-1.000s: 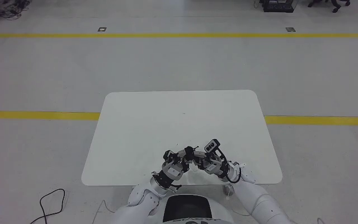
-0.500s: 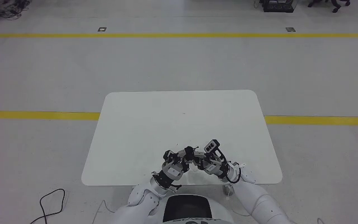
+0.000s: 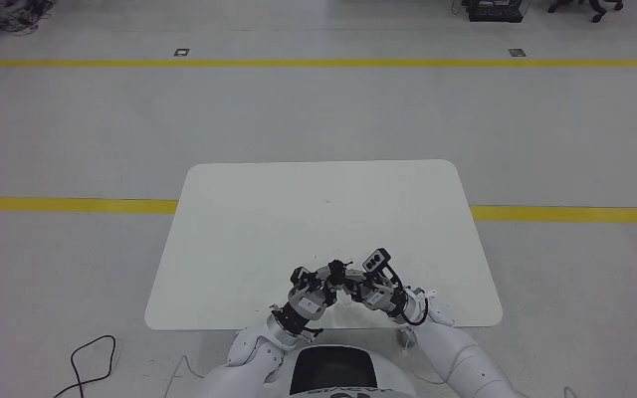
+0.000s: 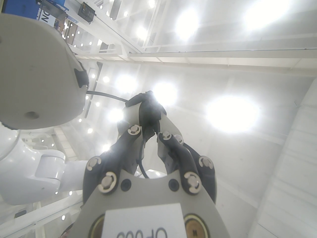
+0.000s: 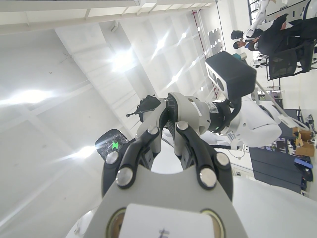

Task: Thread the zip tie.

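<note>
White sticker [image 4: 146, 220] at base of left pincer [image 4: 149, 121], dark characters upside down, cropped, unreadable. Second sticker [image 5: 164, 224] at base of right pincer [image 5: 167, 110], one cropped mark. Green lightning-bolt sign [image 5: 115, 145] on black device [image 5: 107, 138] beside right pincer.

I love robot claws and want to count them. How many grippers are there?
2. The left gripper and the right gripper sit close together above the table, near its front edge. None seems hidden.

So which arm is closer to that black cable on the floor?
Left. The left tool sits on the side toward the cable; the right tool faces it from the far side.
</note>
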